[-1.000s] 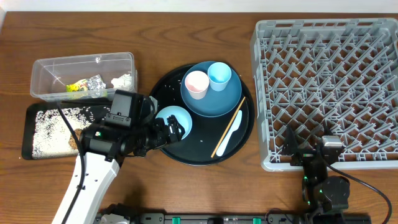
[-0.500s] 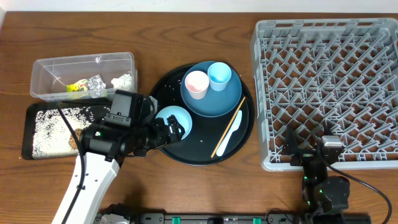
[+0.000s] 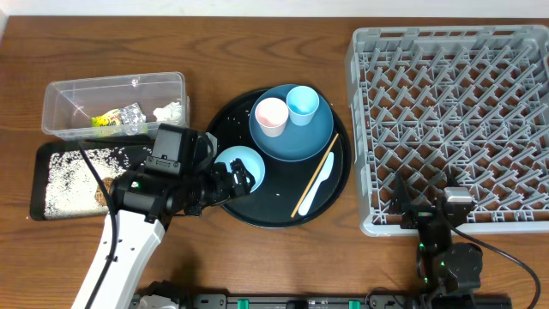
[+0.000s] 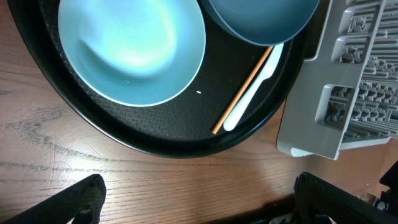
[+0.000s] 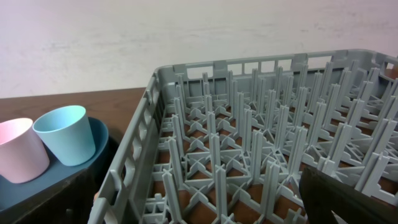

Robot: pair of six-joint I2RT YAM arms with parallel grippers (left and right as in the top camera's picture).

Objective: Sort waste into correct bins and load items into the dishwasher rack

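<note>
Both apart, empty: my left end effector (image 3: 232, 179), right end effector (image 3: 426, 215). Dishwasher rack (image 3: 446, 103) bare, so loading step starting, I judge. Left hovers by light-blue bowl (image 4: 130, 50) on round black tray (image 3: 266, 210); next: descend, pinch rim.

Wrapper (image 3: 105, 120), foil (image 3: 131, 112), tissue (image 3: 169, 110) in clear tub (image 3: 111, 81); rice (image 3: 64, 176) in blk tray (image 3: 37, 182); pink cup (image 3: 271, 115) upright on plate (image 3: 292, 148).

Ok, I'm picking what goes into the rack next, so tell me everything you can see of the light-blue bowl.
The light-blue bowl is round, shallow and glossy, paler inside, plastic or glazed by its look. It stands upright and looks empty, on the left front part of the round black tray, close beside the dark-blue plate. The open left gripper hovers over its near edge, not gripping it.
</note>
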